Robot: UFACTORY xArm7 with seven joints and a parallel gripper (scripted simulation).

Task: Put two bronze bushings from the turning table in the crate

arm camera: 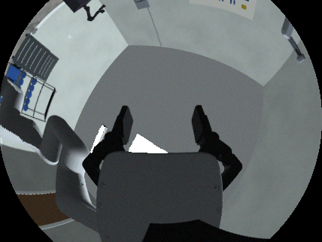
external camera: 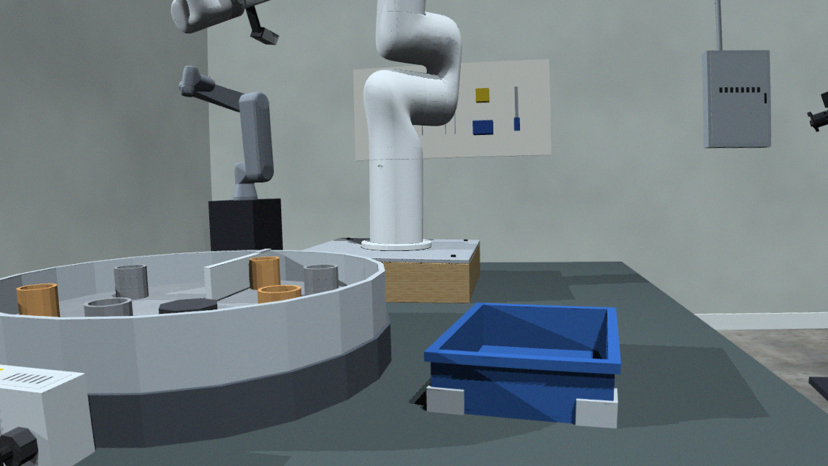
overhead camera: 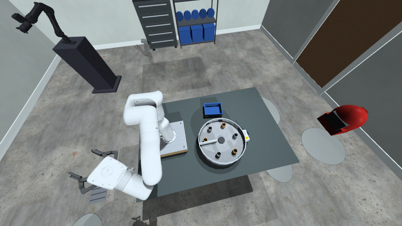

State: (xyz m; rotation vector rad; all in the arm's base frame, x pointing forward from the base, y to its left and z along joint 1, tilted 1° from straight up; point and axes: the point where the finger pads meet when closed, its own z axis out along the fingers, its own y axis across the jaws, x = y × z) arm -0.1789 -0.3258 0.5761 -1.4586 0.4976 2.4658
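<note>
The turning table (overhead camera: 222, 162) (external camera: 202, 348) stands on the dark table (overhead camera: 267, 140) (external camera: 666, 348). It carries three bronze bushings (overhead camera: 223, 125) (overhead camera: 205, 139) (overhead camera: 234, 152) (external camera: 37, 299) (external camera: 264, 272) (external camera: 278, 293) and three grey bushings (overhead camera: 209, 129) (overhead camera: 235, 136) (overhead camera: 217, 155) (external camera: 130, 280) (external camera: 320, 278) (external camera: 107, 306). The blue crate (overhead camera: 205, 110) (external camera: 521, 357) beside it is empty. My gripper (overhead camera: 82, 163) (arm camera: 162, 112) is open and empty. It hangs high over the floor, far to the left of the table, and faces the wall and ceiling.
The arm's base stands on a wooden plinth (overhead camera: 177, 140) (external camera: 431, 272) left of the turning table. A white control box (overhead camera: 246, 135) (external camera: 40, 399) sits on the turning table's side. A black pedestal (overhead camera: 84, 63) with a second arm, shelves and a red object (overhead camera: 345, 118) stand around the room.
</note>
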